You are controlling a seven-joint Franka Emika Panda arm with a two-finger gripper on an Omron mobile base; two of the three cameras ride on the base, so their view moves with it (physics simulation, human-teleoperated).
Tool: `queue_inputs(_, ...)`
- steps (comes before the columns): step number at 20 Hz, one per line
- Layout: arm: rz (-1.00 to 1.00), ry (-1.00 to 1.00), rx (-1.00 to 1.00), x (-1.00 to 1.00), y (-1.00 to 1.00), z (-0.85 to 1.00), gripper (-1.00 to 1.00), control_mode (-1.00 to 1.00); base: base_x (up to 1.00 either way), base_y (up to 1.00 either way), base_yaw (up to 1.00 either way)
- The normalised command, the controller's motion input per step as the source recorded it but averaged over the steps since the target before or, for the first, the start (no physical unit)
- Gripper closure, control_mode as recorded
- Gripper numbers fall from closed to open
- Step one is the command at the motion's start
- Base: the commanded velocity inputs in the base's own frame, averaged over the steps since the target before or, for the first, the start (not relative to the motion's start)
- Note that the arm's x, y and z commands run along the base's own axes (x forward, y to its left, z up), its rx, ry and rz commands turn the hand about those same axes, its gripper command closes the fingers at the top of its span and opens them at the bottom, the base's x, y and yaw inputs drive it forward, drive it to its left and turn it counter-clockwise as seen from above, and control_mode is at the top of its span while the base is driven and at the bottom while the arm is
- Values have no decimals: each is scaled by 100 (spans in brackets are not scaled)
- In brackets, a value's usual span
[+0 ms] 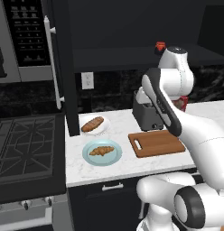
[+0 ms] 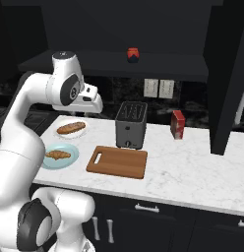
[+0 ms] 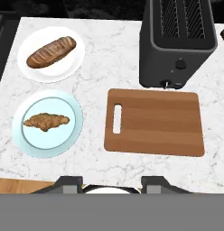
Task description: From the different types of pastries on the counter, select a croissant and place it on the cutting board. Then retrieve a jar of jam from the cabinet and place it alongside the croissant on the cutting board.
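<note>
While your arm hangs high over the white marble-look counter (image 3: 109, 54), the ridged golden croissant (image 3: 46, 121) lies on a pale blue plate (image 3: 68, 135), beside a reddish oblong roll (image 3: 51, 52) on a white plate (image 3: 71, 63). The brown wooden cutting board (image 3: 163, 122) sits bare before a dark toaster (image 3: 177, 45). A small red-topped jam jar (image 2: 133, 54) stands on the black cabinet shelf (image 2: 94, 64). Your gripper (image 3: 111, 181) is open, holding nothing.

base views flank arm | hand view overhead | shared: cutting board (image 3: 154, 122)
</note>
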Motion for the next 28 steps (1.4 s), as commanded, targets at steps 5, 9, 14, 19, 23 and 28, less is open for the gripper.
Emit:
queue_inputs(5, 17, -3, -2, -4, 19, 0, -100, -100, 0, 0, 0)
queue_inputs(9, 36, 0, 0, -11, 4, 0, -100, -100, 0, 0, 0)
queue_inputs(14, 39, 2, -9, 0, 37, -4, -100, -100, 0, 0, 0)
queue_inputs(19, 35, -1, -5, 0, 23, -21, -100, -100, 0, 0, 0)
queue_inputs(23, 15, 1, -1, 15, 30, -27, -100, -100, 0, 0, 0)
queue_inputs(28, 23, 0, -6, 7, 61, -22, -100, -100, 0, 0, 0)
